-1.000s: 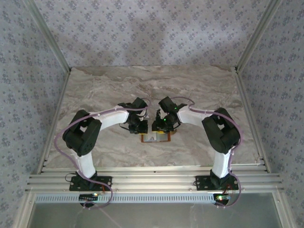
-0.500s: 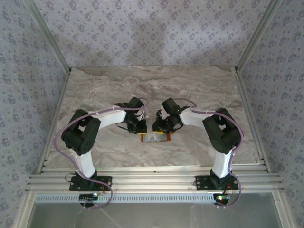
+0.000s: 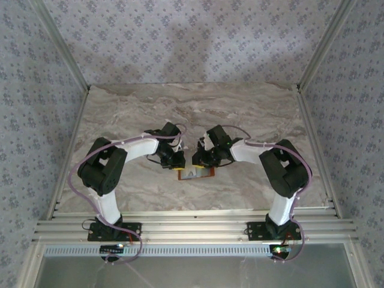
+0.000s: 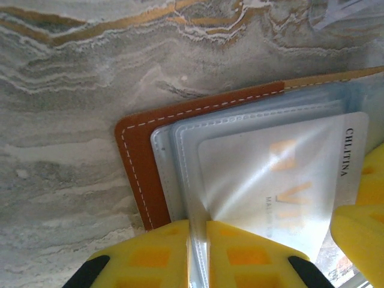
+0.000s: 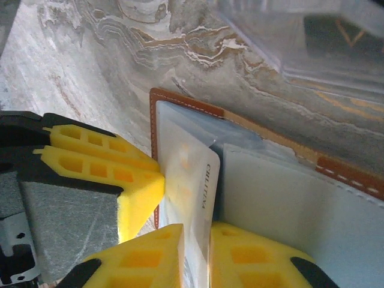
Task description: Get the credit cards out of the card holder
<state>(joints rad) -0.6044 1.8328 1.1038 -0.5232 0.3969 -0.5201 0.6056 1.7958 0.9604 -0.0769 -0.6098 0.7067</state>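
Note:
The orange-brown card holder (image 3: 196, 174) lies open on the marble between both grippers, its leather edge (image 4: 141, 168) and grey-blue lining (image 5: 300, 198) showing. My left gripper (image 4: 198, 240) is shut on the edge of a clear inner sleeve (image 4: 180, 156). A pale silvery-white credit card (image 4: 282, 174) marked CHLITINA sticks partly out of that sleeve. My right gripper (image 5: 197, 252) is closing on this pale card's (image 5: 186, 174) edge, close beside the left fingers (image 5: 102, 162). In the top view the left gripper (image 3: 178, 163) and right gripper (image 3: 198, 161) meet over the holder. I cannot make out the darker grey card for certain.
A clear tray (image 5: 312, 36) lies on the table just beyond the holder, and a dark flat shape with a gold mark (image 5: 327, 27) shows through it. Marble table (image 3: 252, 114) stretches behind, bounded by aluminium rails (image 3: 66, 138) and patterned walls.
The right arm's elbow has swung outward to the right and its wrist has shifted slightly over the holder. The left gripper has hardly moved.

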